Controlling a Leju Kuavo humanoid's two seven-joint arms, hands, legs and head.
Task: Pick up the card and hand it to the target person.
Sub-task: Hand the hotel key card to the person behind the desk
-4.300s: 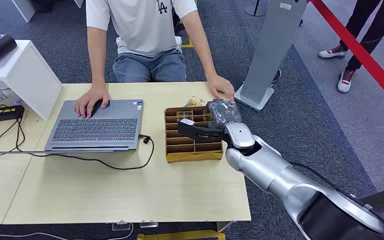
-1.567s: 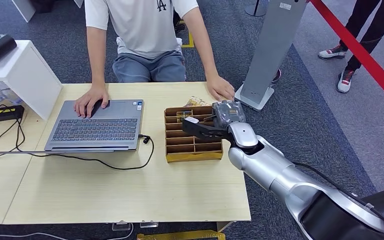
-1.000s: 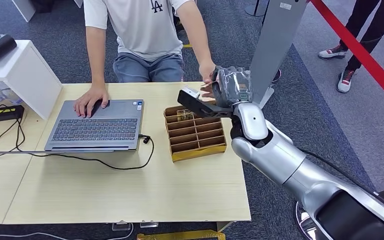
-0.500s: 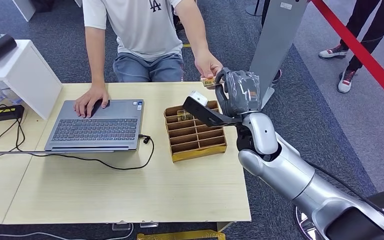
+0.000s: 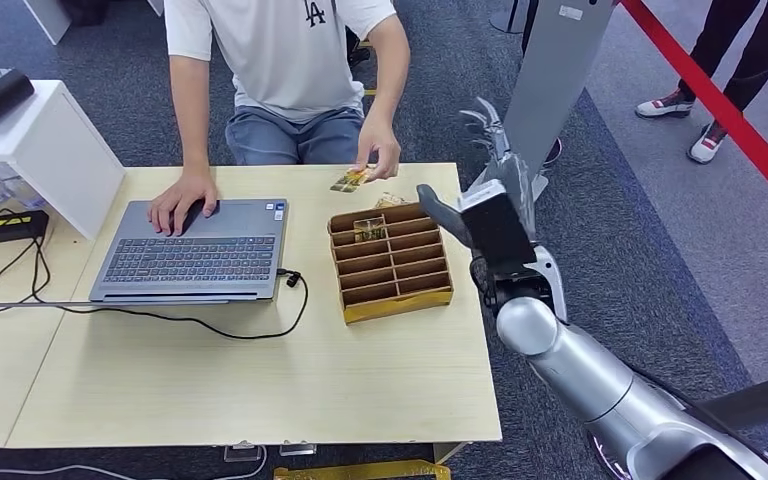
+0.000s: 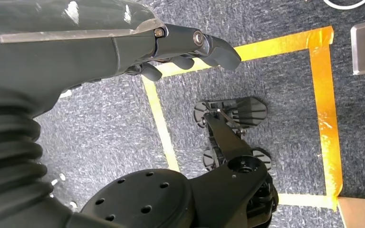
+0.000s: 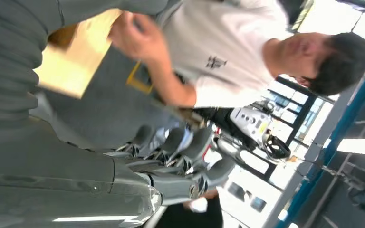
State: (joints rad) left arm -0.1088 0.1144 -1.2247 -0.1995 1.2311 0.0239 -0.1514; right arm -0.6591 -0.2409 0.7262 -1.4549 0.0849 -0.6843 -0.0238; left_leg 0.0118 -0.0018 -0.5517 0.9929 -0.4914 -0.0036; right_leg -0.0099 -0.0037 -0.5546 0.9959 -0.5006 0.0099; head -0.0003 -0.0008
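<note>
the right hand (image 5: 493, 160) is raised beside the bench (image 5: 250, 390), past its far right corner, with its fingers (image 5: 482, 117) spread apart and holding nothing; the right wrist view shows those fingers (image 7: 190, 156) splayed in the air in front of the seated person (image 7: 228, 52). the card (image 5: 349, 180) is no longer with the robot: it is pinched in the person's hand (image 5: 378, 158), to the left of the right hand and just above the far edge of the bench. between that card and the right hand, a little nearer the robot, sits the brown cardboard divider box (image 5: 390, 265) on the bench, with a small card-like item in one of its far compartments. further left lies an open laptop (image 5: 195, 250), the person's other hand resting on it. the left hand (image 6: 171, 47) hangs over grey carpet with yellow tape lines, its fingers loosely curled in and gripping nothing.
</note>
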